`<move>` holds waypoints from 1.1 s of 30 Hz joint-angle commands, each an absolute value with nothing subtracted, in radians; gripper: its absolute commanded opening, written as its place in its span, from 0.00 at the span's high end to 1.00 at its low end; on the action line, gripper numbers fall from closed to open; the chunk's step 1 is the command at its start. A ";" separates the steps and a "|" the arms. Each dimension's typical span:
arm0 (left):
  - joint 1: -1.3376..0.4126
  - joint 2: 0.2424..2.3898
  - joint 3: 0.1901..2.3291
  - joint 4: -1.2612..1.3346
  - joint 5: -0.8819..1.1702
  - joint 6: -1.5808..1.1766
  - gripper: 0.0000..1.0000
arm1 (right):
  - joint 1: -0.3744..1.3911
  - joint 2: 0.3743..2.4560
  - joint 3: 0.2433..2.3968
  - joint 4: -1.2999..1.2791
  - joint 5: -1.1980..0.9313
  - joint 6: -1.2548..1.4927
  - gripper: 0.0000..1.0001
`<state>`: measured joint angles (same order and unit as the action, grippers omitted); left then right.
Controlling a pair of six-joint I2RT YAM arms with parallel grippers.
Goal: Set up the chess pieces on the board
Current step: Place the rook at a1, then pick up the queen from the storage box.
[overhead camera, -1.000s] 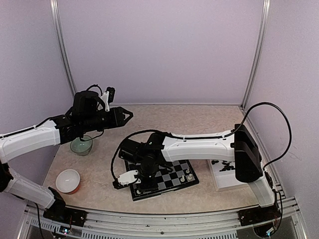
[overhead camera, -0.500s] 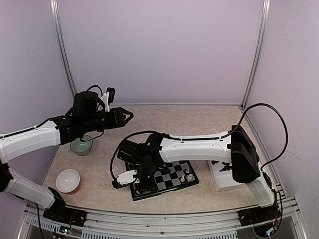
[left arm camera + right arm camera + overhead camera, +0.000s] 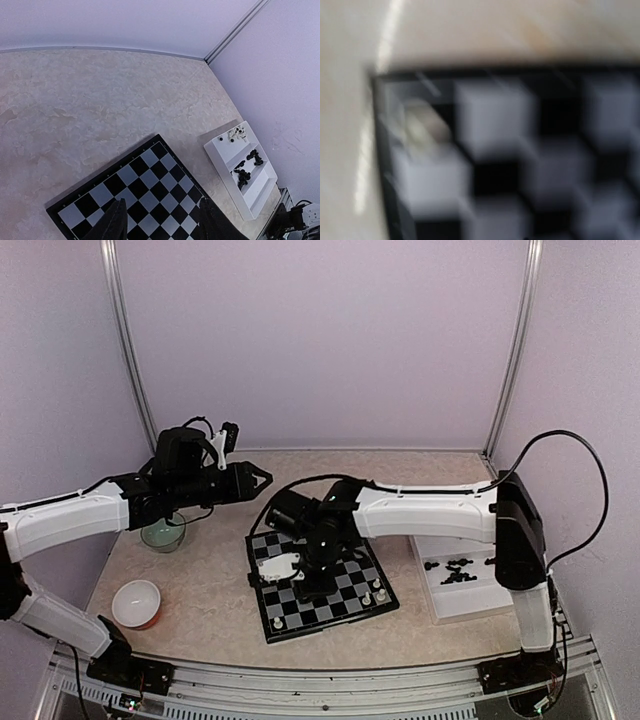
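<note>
The black and grey board [image 3: 345, 558] lies in the middle of the table. Four cream-white chess pieces stand on it: one at its near left corner [image 3: 278, 622] and three near its right edge [image 3: 372, 595]. My right gripper [image 3: 317, 590] points down over the board's middle; its fingers are hidden and the right wrist view is blurred, showing a board corner [image 3: 485, 125] with a cream piece [image 3: 422, 125]. My left gripper [image 3: 262, 478] hangs open and empty above the board's far side. In its wrist view the fingers [image 3: 114, 222] frame the board [image 3: 140, 195].
A white tray [image 3: 440, 605] to the right of the board holds several black pieces [image 3: 455, 570]; the left wrist view shows the tray [image 3: 225, 165] with white pieces [image 3: 237, 134] too. A green bowl [image 3: 163, 532] and a white cup [image 3: 136, 603] stand at the left.
My right gripper has risen and moved from the board's near left corner toward its middle. A cream piece now shows at that corner. My left gripper has sunk slightly.
</note>
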<state>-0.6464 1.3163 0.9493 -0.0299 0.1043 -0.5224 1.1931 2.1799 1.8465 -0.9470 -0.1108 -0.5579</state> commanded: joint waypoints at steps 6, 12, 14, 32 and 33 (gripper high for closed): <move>-0.660 1.455 1.081 -0.008 0.180 -0.485 0.51 | 0.841 1.757 1.605 -0.826 0.010 -0.598 0.63; -0.744 1.559 1.213 -0.020 0.165 -0.431 0.51 | 0.507 1.548 1.389 -0.726 -0.087 -0.557 0.66; -0.771 1.605 1.257 -0.032 0.157 -0.423 0.51 | 0.400 1.499 1.310 -0.707 -0.108 -0.527 0.66; -0.871 1.775 1.431 -0.101 0.185 -0.391 0.51 | 0.020 1.640 1.002 -0.548 -0.126 -0.482 0.81; -0.871 1.774 1.429 -0.103 0.183 -0.390 0.52 | 0.018 1.652 1.006 -0.543 -0.122 -0.482 0.81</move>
